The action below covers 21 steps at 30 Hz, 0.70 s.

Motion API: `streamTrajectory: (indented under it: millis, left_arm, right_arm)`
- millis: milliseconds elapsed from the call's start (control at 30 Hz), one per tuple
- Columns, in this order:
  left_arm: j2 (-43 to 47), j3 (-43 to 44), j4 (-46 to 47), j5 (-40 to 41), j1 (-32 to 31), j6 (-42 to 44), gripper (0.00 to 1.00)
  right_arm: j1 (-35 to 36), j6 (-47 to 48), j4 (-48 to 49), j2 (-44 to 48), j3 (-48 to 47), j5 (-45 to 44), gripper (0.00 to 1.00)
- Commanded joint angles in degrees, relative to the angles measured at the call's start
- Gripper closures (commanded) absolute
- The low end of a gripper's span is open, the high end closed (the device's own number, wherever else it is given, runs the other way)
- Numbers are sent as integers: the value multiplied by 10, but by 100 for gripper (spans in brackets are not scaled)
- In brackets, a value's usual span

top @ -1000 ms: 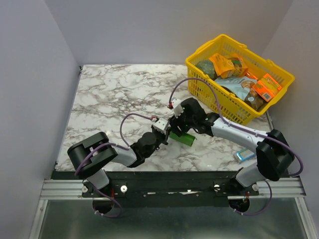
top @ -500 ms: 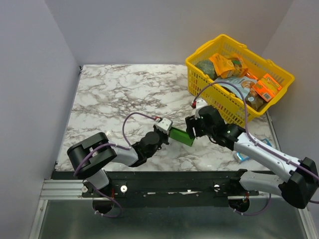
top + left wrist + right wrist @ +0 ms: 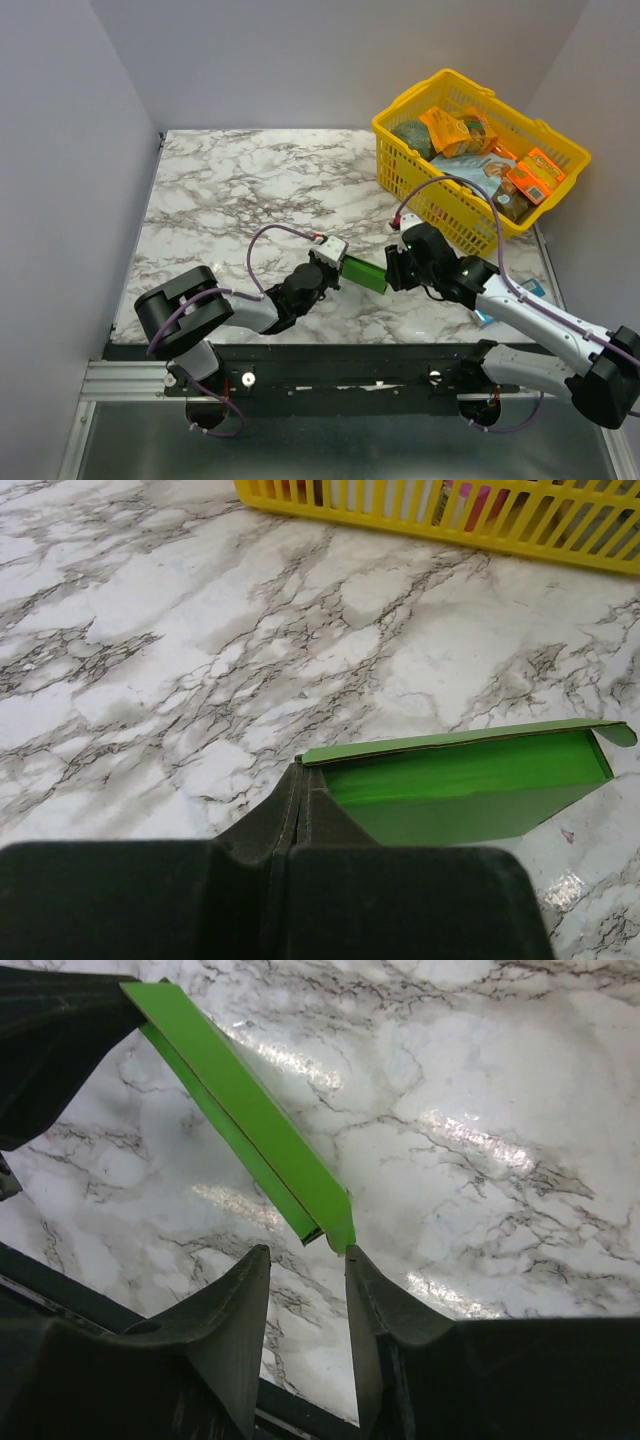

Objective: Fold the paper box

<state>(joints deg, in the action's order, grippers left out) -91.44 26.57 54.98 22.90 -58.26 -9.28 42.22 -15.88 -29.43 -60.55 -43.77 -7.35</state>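
Shows a marble table (image 3: 230, 190) bearing a yellow basket (image 3: 400, 170) filled with packaged goods. Places the paper box (image 3: 365, 274), a long, narrow piece of bright green card, in front of the basket and slightly to its left, stretched between two grippers. Lifted clear of the marble.

Puts the left gripper (image 3: 338, 268) at the box end farther from the basket, fingers pressed together and pinching a corner of the green card. Puts the right gripper (image 3: 393, 272) at the end nearer the basket, fingers parted by a narrow gap, with the card's tip just at the mouth of that gap, unclamped.

From the left wrist, reveals the box (image 3: 460, 785) partly opened, with a small rounded flap on the end toward the basket.
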Motion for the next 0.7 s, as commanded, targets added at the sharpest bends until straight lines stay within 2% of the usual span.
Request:
streamTrajectory:
  millis: [0, 500, 667]
  left_arm:
    - [-15, -12, -119, 4, -7, 3, 100]
    - [-13, -14, -119, 3, -7, 3, 100]
    - [-10, -14, -121, 4, -7, 5, 100]
  right_arm:
    - [5, -18, -6, -10, 14, 19, 57]
    - [5, -24, -6, -38, 6, -55, 64]
    - [5, -17, 4, -52, 7, -52, 68]
